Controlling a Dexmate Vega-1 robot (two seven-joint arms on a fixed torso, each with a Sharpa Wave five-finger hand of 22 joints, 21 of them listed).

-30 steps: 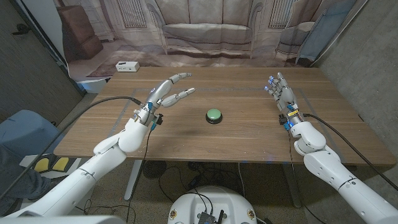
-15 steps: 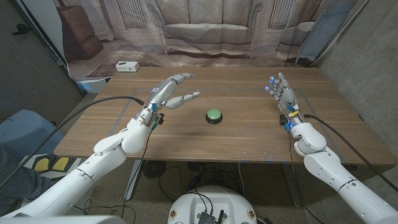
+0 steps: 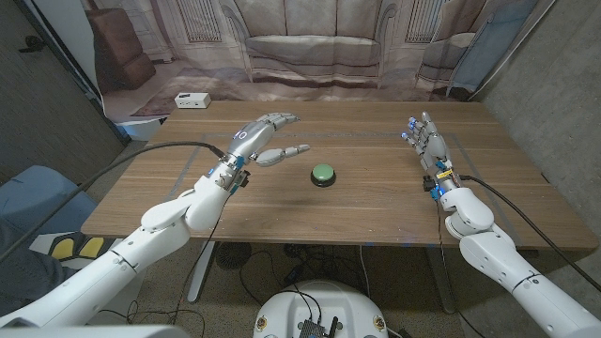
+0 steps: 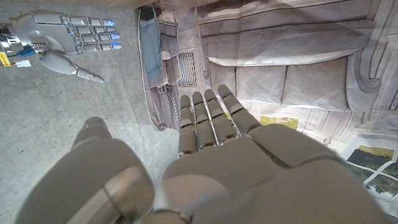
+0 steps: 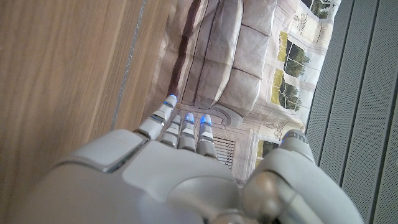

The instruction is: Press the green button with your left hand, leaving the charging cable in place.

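At the far left, in the surface's (image 3: 282, 211) back corner, I see a small white box (image 3: 192, 99) lying on the wood. Coming right, my left hand (image 3: 266, 138) hangs above the surface, released, its fingers (image 3: 282, 120) stretched out toward the right and the thumb spread below them, holding nothing. In the left wrist view the same hand (image 4: 217, 155) shows its fingers straight and side by side. Just right of it, near but apart, the green button (image 3: 323, 173) sits on its dark base at about the middle of the surface, untouched. Well to the right, my right hand (image 3: 425, 141) stands near the right edge with fingers extended toward the far side, empty; the right wrist view shows the hand (image 5: 180, 162) beside the wood.
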